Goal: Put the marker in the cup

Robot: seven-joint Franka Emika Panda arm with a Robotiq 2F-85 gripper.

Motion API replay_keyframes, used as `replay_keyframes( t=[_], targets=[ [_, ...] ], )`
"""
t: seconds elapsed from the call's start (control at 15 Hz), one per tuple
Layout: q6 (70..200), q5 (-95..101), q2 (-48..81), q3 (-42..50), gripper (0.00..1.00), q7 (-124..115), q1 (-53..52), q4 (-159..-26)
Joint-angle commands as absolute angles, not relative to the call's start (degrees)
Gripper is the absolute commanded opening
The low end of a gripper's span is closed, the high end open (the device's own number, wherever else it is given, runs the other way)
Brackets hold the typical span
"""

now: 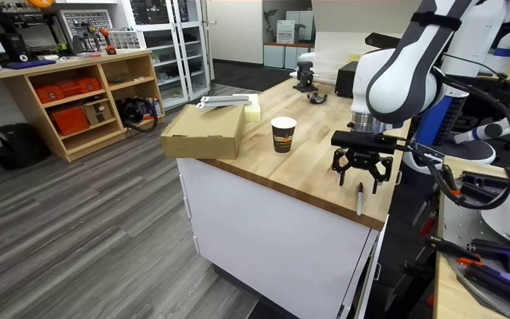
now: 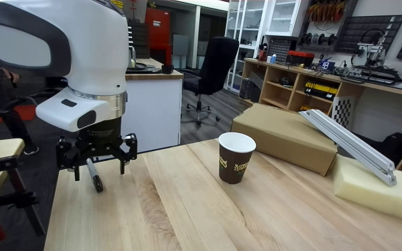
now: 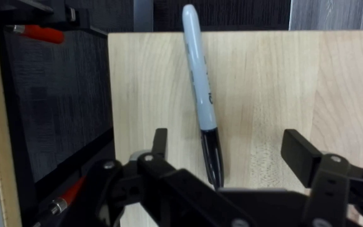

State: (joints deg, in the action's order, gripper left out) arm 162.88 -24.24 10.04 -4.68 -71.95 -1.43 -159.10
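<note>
Pick-up judged still to come: the gripper, spread wide, hangs above the marker and should descend, then close.

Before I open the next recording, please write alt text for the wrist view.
A gray marker with a black cap lies on a wooden table, its gray end seeming to jut past the edge. The open black tool fills much of the bottom, one finger each side of the cap. Red handles show at left.

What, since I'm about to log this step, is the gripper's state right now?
Gripper: open, holding nothing; the marker lies on the wooden tabletop.
</note>
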Motion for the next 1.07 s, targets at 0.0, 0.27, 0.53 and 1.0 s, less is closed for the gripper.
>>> replay_keyframes(
  t=[0.0,0.27,0.53,1.0],
  targets=[
    [160.9,-26.9,9.8,-4.8,0.70,-69.6,-1.2,-159.0],
    [161.1,-28.5,10.4,-5.1,0.49,-68.2,-1.0,-159.0],
    [161.4,-30.1,9.4,-5.2,0.23,-67.1,-1.1,-160.0],
    [161.9,-30.4,10.1,-4.8,0.04,-66.8,-1.4,-159.3]
  ],
)
